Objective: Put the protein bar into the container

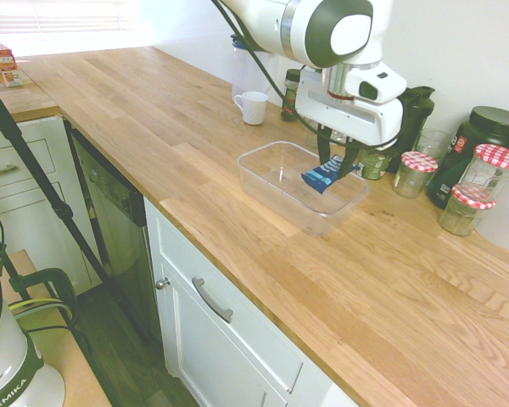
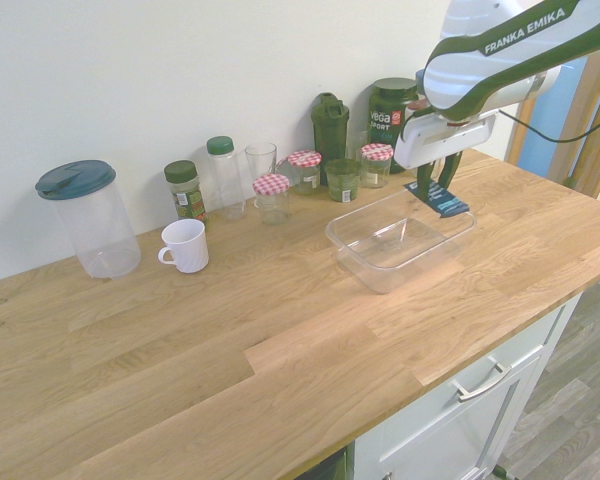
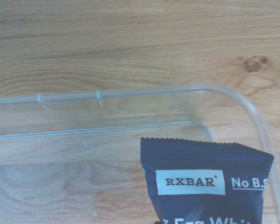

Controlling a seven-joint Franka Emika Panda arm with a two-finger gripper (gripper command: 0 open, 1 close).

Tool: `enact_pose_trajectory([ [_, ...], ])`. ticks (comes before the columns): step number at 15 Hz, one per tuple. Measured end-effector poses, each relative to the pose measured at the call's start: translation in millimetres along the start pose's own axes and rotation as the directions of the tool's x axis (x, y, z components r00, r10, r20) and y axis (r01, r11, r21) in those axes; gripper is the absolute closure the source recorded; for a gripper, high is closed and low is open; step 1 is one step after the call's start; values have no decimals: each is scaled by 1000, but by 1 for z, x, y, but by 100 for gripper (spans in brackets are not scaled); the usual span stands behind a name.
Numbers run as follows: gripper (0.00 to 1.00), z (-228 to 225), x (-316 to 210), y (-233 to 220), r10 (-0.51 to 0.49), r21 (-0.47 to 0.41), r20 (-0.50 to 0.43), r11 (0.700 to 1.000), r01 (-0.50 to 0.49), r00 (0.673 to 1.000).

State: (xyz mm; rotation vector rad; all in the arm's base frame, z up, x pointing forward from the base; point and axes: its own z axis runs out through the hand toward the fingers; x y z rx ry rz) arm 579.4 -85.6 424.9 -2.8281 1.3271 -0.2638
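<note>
The tool [image 1: 338,161] is closed on the flat dark-blue foil protein bar [image 1: 323,176], holding it tilted above one end of the clear shallow rectangular plastic container [image 1: 271,188] on the wooden counter [image 1: 153,127].

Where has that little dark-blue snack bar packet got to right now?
The dark-blue foil protein bar hangs in the gripper, jaws shut on it, over the end of the clear plastic container nearest the red-checked-lid glass jars.
</note>
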Motion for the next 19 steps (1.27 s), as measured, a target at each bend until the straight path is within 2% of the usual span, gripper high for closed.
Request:
enact_pose_trajectory([
  [2, 100, 20, 1, -5, 4, -1, -5, 1000, -4, 1000],
  [3, 0, 27, 1, -7, 7, -1, -7, 1000, -7, 1000],
  [14, 0, 33, -2, -11, 0, -10, -10, 1000, 0, 1000],
  [16, 0, 21, -1, -10, 1, 4, -23, 1000, -1, 1000],
  [19, 0, -27, -6, 7, -11, 60, -46, 998, 14, 999],
])
